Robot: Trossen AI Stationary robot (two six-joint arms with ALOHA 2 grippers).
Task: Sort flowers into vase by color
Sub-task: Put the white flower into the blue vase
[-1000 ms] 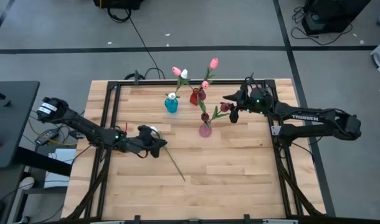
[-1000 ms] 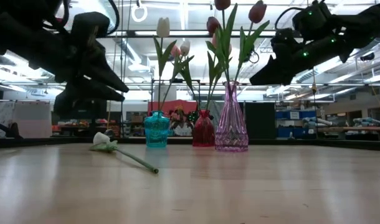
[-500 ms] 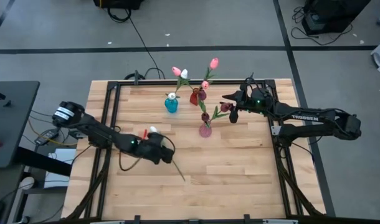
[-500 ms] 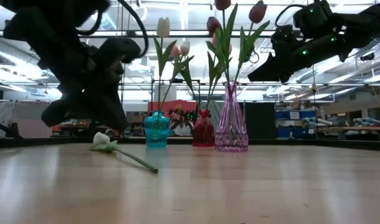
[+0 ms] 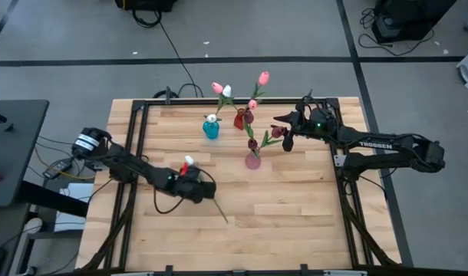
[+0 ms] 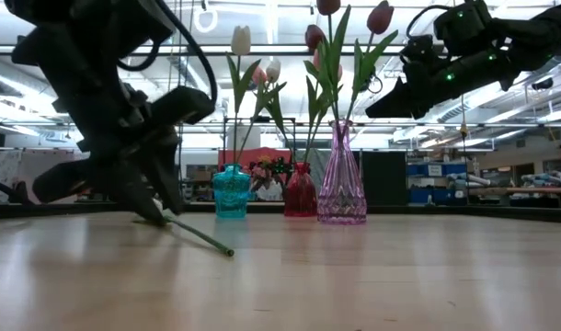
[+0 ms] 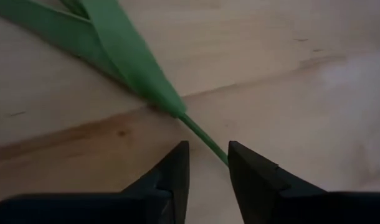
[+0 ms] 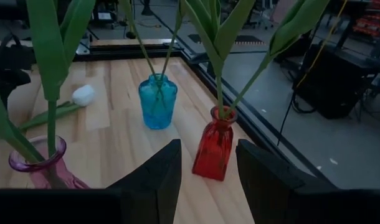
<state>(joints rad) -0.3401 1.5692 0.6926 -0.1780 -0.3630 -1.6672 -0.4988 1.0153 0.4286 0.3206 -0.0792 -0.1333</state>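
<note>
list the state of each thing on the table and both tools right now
White tulip: lying flat on the table, stem between the left tool's fingers.
Left tool: open, down at the table, straddling the stem.
Right tool: open, empty, held above the vases.
Blue vase: upright, holds white flowers.
Red vase: upright, holds stems.
Pink vase: upright, holds dark red flowers.

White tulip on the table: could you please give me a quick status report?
Left gripper low, open, straddling the thin green stem of the white artificial tulip. Right gripper waiting by the pink glass vase. Nothing in the way.
</note>
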